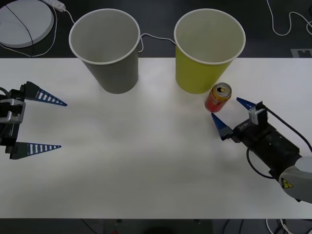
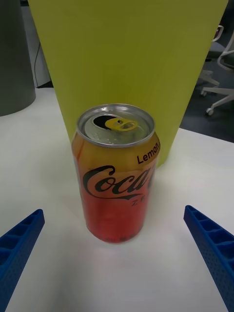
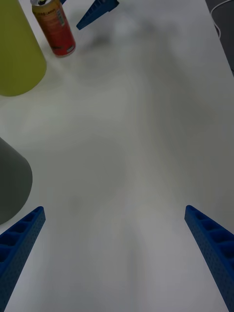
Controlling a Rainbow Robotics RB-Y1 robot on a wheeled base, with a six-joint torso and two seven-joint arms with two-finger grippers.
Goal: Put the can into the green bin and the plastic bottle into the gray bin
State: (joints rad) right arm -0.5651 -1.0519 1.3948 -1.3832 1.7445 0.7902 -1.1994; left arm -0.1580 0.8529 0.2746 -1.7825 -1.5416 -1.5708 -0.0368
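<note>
Currently the can (image 1: 218, 97) stands upright on the tabletop (image 1: 146, 161), just beside the near right foot of the green bin (image 1: 208, 48). The right gripper (image 1: 230, 115) sits close on its near side, fingers spread wide and holding nothing. A push forward could knock the can against the bin or tip it, since it stands so close. The left gripper (image 1: 46, 123) waits at the left edge, fingers also released. No plastic bottle is visible. The gray bin (image 1: 105, 48) stands left of the green bin; both bins' insides are partly hidden.
</note>
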